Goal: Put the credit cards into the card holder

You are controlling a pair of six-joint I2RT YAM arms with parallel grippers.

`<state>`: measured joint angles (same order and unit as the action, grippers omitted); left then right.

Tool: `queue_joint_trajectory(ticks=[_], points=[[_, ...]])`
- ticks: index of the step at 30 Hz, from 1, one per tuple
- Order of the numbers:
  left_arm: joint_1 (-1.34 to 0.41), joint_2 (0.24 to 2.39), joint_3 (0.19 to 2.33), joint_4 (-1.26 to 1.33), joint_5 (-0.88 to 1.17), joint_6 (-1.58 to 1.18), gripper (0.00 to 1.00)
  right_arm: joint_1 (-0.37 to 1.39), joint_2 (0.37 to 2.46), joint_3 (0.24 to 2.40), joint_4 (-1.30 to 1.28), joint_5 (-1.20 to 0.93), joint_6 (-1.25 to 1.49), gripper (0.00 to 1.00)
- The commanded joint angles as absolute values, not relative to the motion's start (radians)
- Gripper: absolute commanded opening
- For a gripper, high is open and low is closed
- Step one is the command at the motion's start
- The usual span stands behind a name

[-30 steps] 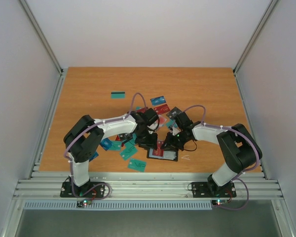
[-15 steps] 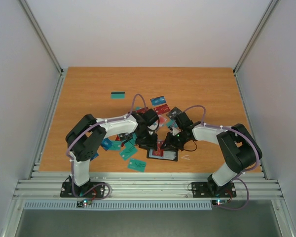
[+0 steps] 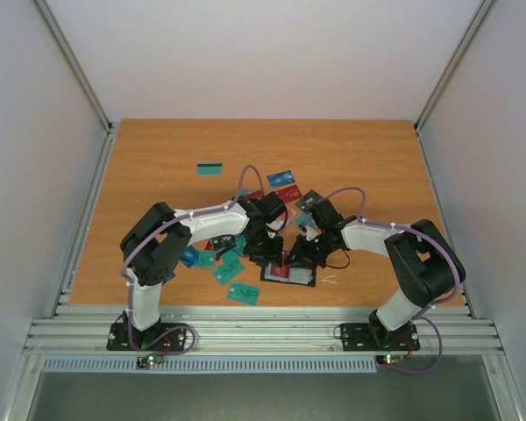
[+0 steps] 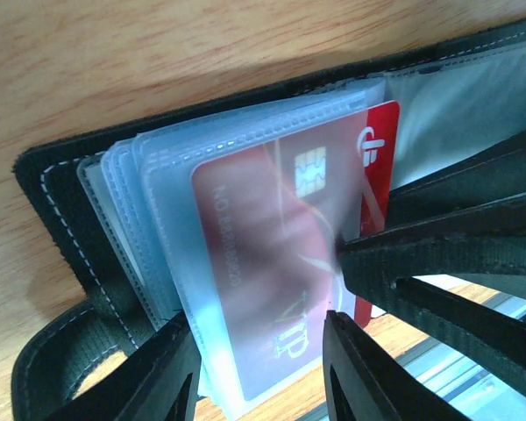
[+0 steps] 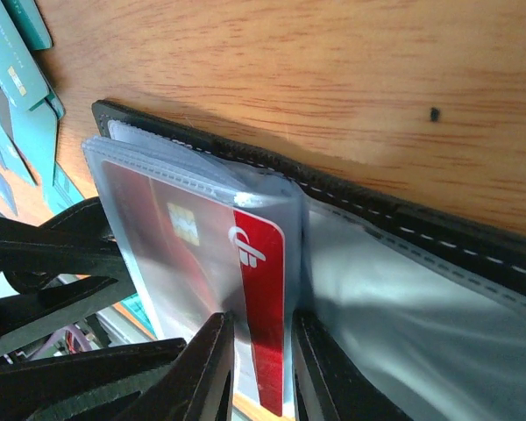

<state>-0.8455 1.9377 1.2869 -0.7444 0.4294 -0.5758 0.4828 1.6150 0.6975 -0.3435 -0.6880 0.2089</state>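
**Ana:** Where is the small black folding card holder (image 3: 303, 278) lying?

**Ben:** It lies open and flat on the brown wooden table (image 3: 158, 158), near the front edge, with both arms bent over it. From the left wrist its stitched black border (image 4: 48, 175) is plain to see.

**Ana:** And the red plastic card (image 4: 379, 140)?

**Ben:** It sits mostly inside one of the clear plastic sleeves (image 4: 158, 202) of the holder. Only the end with the white logo sticks out (image 5: 259, 289).

**Ana:** What is the right gripper (image 5: 261, 329) doing?

**Ben:** Its jaws stand narrowly apart, and the bare red end lies between them. I cannot tell if they really pinch the card or only lie against it.

**Ana:** And the left gripper (image 4: 261, 333)?

**Ben:** Its jaws are wider apart, at the lower edge of the sleeves, which show between them. I cannot tell whether they squeeze the sleeves.

**Ana:** And the other cards?

**Ben:** They lie loose on the table. One teal card (image 3: 210, 168) is alone, far back on the left. A blue card (image 3: 280, 178), another red one (image 3: 287, 193) and a dark grey card (image 3: 309, 199) are behind the grippers. More teal ones (image 3: 243, 293) are near the left arm.
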Motion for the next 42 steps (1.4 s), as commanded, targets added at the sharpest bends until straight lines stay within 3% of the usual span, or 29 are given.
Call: queue_joint_trajectory(ticks=[1,16,29,42], points=[[-0.857,1.958,1.319,-0.739,0.425,-0.578,0.39,0.492,1.646,0.685,-0.334,-0.680,0.210,0.21],[-0.895,1.970,1.393,-0.850,0.312,-0.554,0.49,0.492,1.647,0.684,-0.336,-0.690,0.206,0.22],[-0.912,2.000,1.417,-0.873,0.279,-0.542,0.65,0.492,1.644,0.680,-0.339,-0.692,0.202,0.22],[-0.926,2.005,1.447,-0.892,0.255,-0.522,0.58,0.492,1.650,0.678,-0.319,-0.696,0.212,0.20]])
